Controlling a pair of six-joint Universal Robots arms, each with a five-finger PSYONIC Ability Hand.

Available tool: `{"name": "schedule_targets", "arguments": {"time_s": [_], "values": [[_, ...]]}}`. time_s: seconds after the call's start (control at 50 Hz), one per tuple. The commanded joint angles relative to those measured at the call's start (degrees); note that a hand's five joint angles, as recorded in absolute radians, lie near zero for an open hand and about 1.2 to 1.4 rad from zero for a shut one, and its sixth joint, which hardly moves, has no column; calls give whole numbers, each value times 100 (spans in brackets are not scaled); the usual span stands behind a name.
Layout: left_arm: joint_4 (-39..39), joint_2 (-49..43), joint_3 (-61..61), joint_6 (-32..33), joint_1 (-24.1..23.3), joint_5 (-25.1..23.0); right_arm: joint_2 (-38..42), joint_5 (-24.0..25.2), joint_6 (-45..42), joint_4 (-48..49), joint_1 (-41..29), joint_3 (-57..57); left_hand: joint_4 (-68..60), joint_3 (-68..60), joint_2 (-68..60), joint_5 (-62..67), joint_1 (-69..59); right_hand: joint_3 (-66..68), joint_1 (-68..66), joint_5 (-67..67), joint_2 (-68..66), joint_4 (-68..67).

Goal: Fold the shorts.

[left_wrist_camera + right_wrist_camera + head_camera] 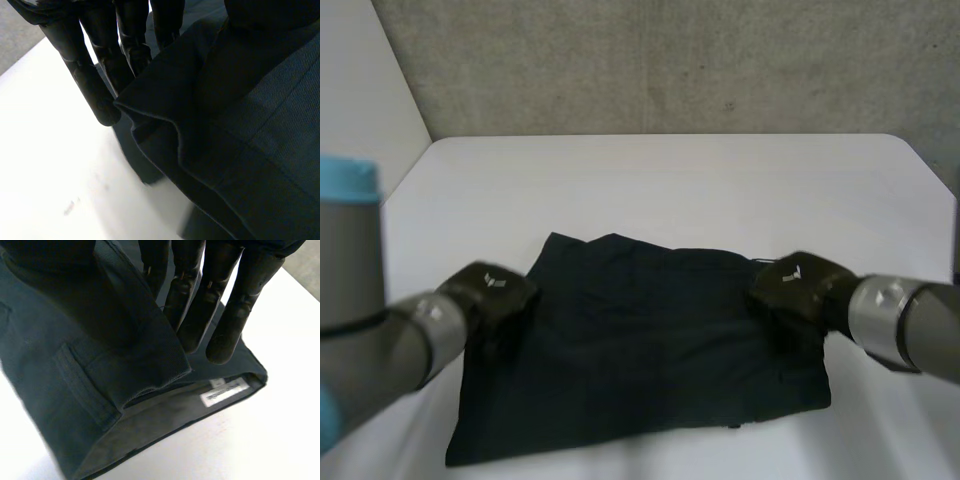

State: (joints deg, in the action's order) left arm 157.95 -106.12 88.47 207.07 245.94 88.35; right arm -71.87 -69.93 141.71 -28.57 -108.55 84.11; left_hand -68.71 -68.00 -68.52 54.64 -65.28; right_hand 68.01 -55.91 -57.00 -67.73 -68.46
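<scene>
Dark navy shorts (640, 350) lie spread on the white table (670, 190), partly folded. My left hand (490, 290) is at the shorts' left edge and my right hand (800, 285) at their right edge. In the left wrist view a raised fold of the shorts (250, 150) sits between the straight fingers (95, 85) and the thumb. In the right wrist view the fingers (225, 330) and thumb pinch a lifted flap of the shorts (75, 380) by the waistband, whose white label (225, 392) shows inside.
A grey wall rises behind the table's far edge. Bare table surface lies beyond the shorts and to both sides.
</scene>
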Motion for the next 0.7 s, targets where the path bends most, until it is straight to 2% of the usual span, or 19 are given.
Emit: {"name": "schedule_targets", "arguments": {"time_s": [0.02, 0.12, 0.26, 0.38, 0.54, 0.66, 0.68, 0.7], "values": [[-1, -1612, -1981, -27, -37, 665, 989, -495, 515, 396, -8, -1063, -1129, -1200, -1148, 1536, -1472, 1199, -2409, -1300, -1227, -1154], [-1, -2430, -3124, -18, -63, 1158, 1437, -855, 717, 931, -8, -1520, -1129, -1200, -1148, 1536, -1472, 1199, -2409, -1300, -1227, -1154], [174, -3248, -4197, -9, -177, 1167, 1781, -1014, 735, 1688, -8, -1626, -1129, -1200, -1148, 1536, -1472, 1199, -2409, -1300, -1227, -1154], [745, -3609, -4470, -18, -265, 1167, 2045, -1242, 735, 2373, -193, -1617, -1129, -1200, -1148, 1536, -1472, 1199, -2409, -1300, -1227, -1154], [1974, -3767, -4470, -9, -248, 1176, 2247, -1489, 718, 2989, -237, -1538, -1129, -1200, -1148, 1536, -1472, 1199, -2409, -1300, -1227, -1154], [2292, -3916, -4453, -9, -230, 1018, 2414, -1489, 709, 3147, -246, -1547, -1129, -1200, -1148, 1536, -1472, 1199, -2409, -1300, -1227, -1154], [2301, -3943, -4453, -9, -248, 948, 2440, -1498, 709, 3261, -254, -1556, -815, -886, -834, 1221, -1158, 1199, -2409, -1300, -1227, -1154], [2301, -3978, -4435, -9, -274, 817, 2449, -1506, 709, 3349, -246, -1547, 1037, 966, 1018, -630, 694, 1199, -2409, -1300, -1227, -1154]]}}
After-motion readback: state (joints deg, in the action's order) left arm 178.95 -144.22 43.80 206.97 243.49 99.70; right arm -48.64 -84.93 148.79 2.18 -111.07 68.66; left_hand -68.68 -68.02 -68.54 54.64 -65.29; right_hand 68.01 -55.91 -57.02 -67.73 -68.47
